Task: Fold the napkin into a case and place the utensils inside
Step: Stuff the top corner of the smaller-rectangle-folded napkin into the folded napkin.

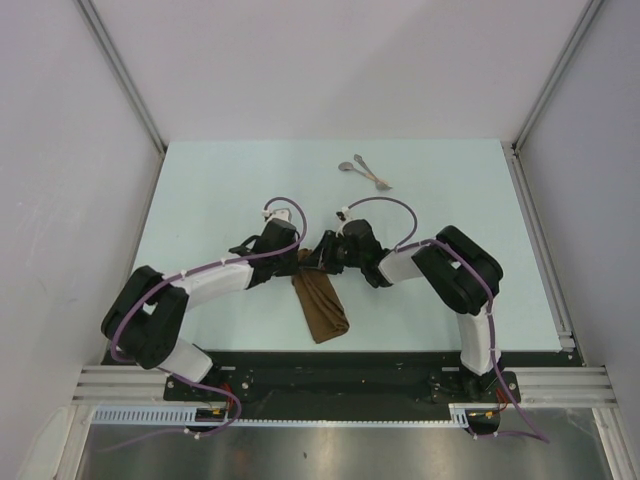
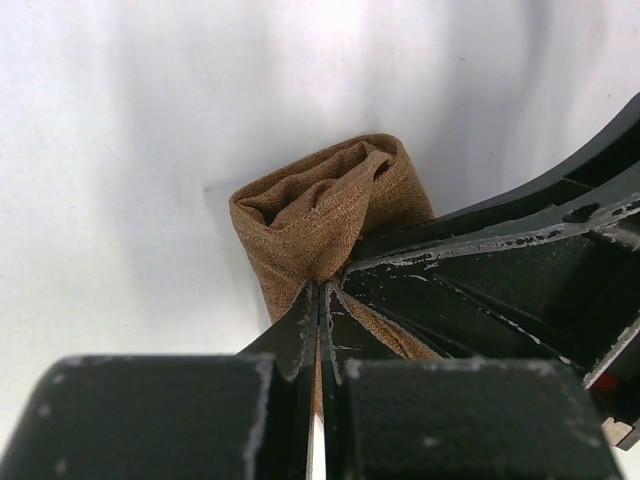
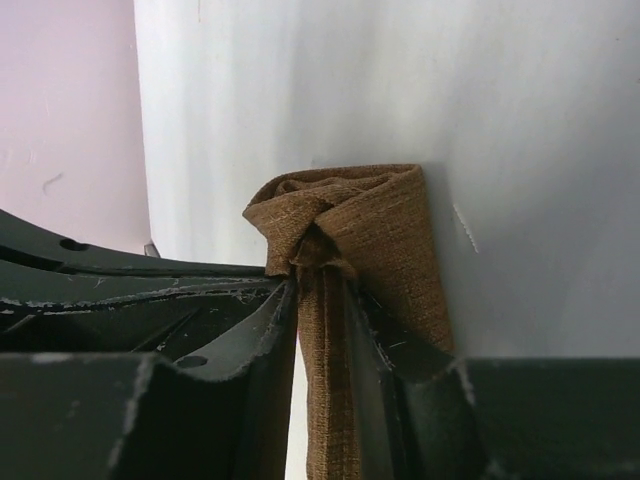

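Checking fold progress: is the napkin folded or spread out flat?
Folded. The napkin is a narrow, long strip from above, and both wrist views show layered cloth doubled over at its end.

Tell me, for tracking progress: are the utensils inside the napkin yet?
No, both utensils lie out in the open, well beyond the folded napkin.

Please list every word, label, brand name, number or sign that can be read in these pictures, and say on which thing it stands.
None: no view shows any readable text.
The napkin is plain brown cloth with no print.
The utensils are too small to show any stamp.
The left claw and the right claw show only scratched black paint, no label.
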{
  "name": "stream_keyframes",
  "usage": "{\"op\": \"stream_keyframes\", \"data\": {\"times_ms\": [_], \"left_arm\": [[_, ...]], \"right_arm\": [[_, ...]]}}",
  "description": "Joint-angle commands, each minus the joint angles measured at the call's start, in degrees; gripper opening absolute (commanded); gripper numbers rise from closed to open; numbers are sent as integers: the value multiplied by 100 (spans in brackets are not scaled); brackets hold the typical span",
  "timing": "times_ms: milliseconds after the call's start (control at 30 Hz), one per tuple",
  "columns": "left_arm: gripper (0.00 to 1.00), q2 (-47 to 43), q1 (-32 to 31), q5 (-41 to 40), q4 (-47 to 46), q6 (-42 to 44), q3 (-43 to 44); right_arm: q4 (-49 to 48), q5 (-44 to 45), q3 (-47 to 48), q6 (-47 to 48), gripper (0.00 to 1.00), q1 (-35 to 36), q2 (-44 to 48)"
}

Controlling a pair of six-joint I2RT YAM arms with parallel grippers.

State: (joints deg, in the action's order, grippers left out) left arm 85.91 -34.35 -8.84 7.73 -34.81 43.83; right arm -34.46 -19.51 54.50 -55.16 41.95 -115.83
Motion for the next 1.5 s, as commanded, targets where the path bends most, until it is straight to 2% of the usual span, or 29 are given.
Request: {"op": "stream_keyframes", "data": {"times_ms": [0, 33, 67, 100, 333, 500, 700, 767, 933, 1067, 1167, 1333, 1467], "left_arm": [[0, -259, 16, 172, 27, -140, 125], [0, -268, 25, 181, 18, -132, 117], [0, -294, 25, 190, 18, -140, 117], [0, -303, 25, 207, 27, -140, 117], [0, -303, 33, 234, -16, -105, 99], [0, -232, 25, 322, -104, -123, 64], [0, -101, 25, 401, -201, -228, 38], [0, -39, 25, 331, -201, -263, 64], [0, 66, 121, 207, -52, -430, 90], [0, 23, 279, 146, 53, -457, 99], [0, -57, 358, 181, 27, -413, 73], [1, -100, 376, 426, 115, -360, 178], [24, -345, 367, 515, 229, -282, 152]], "right_arm": [[141, -185, 43, 172, 28, -47, 219], [150, -176, 78, 172, 26, -38, 141], [45, -176, 70, 146, 19, -38, 96], [-17, -176, 43, 111, 16, -38, 70], [-131, -71, 183, 277, 0, -64, -89], [-157, -105, 525, 172, 0, -56, -343], [-754, -202, 913, -565, 0, 111, -879], [-1149, -80, 791, -837, 0, 164, -985], [-1265, -193, 432, -821, 0, 129, -749], [689, -325, 561, 91, 5, 6, 111], [1149, -352, 360, 496, 11, -99, 464], [1573, -484, 263, 830, 13, -231, 737], [1863, -414, 61, 1129, 13, -310, 1018]]}}
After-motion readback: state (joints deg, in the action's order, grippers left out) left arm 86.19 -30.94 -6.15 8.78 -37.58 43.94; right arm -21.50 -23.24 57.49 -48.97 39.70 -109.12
